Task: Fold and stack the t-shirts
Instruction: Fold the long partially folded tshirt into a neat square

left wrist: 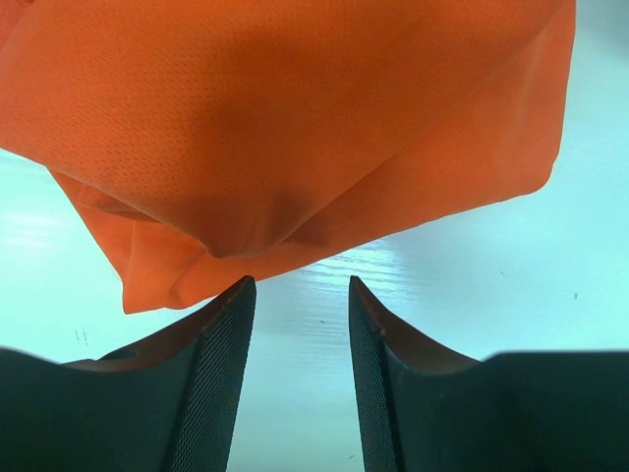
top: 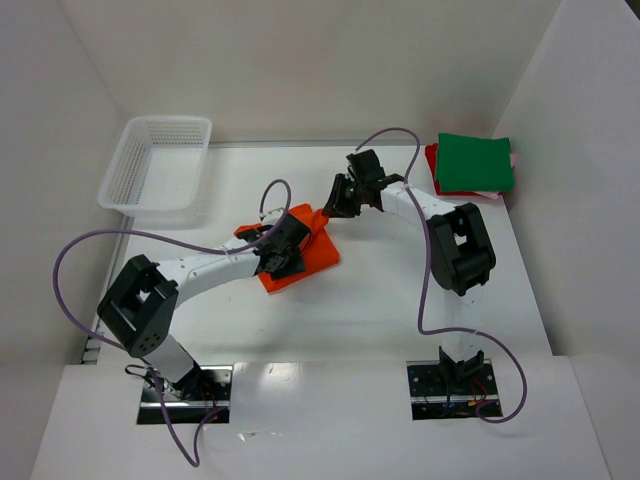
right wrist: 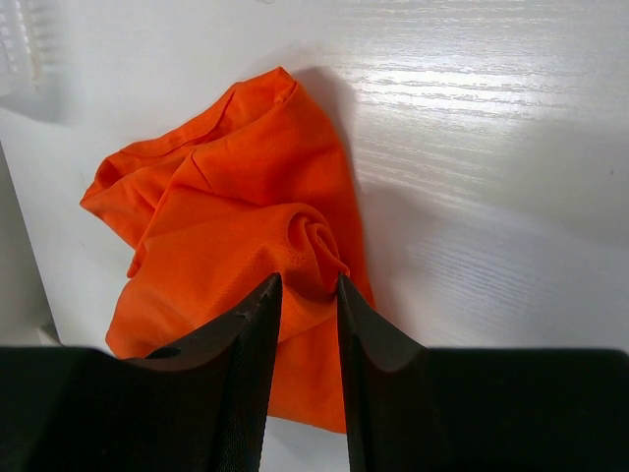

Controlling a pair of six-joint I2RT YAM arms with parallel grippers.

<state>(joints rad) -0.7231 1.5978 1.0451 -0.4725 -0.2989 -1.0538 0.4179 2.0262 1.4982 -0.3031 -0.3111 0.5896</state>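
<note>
My right jaws are parted at the orange shirt's upper-right corner (bunched); left jaws spread at its left.

The orange t-shirt [left wrist: 295, 118] is matt cloth with a fine pinhole knit, bunched into soft creases between the fingers [right wrist: 246, 383] of the right gripper [right wrist: 307, 283], whose black pads look matt and finely stippled. Under the left gripper [left wrist: 298, 287] the table [left wrist: 472, 295] is glossy white, faintly grained.
</note>
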